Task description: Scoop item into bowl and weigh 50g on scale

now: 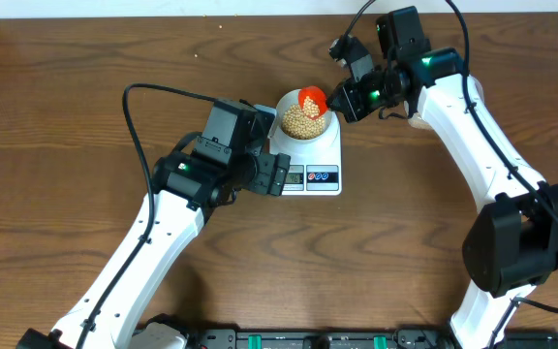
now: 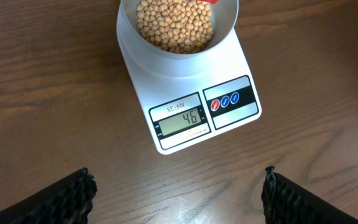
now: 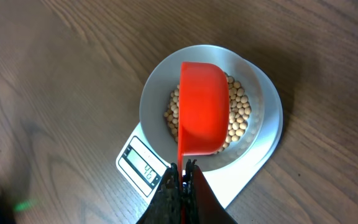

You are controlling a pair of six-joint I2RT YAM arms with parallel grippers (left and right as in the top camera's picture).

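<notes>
Bowl: small round white bowl, standing on the rear half of the scale's platform, narrower than the scale.
Bowl contents: many small round tan-yellow beans, heaped across the floor of the bowl and below its rim.
Scale: flat white digital kitchen scale, resting on the wooden table, front panel facing the left arm.
Display: grey LCD display, reading 46 in the left wrist view.
Buttons: round red and blue buttons on a black strip, just beside the display.
Scoop: red-orange plastic scoop, cup tipped on its side over the bowl so that its rounded back faced the right wrist camera; beans showed on both sides of it. Whether it touched the beans could not be told.
Right gripper: right gripper, clenched on the scoop's thin handle, poised at the bowl's edge.
Left gripper: left gripper, fingers spread wide and holding nothing, poised above the scale's left edge, apart from it.
</notes>
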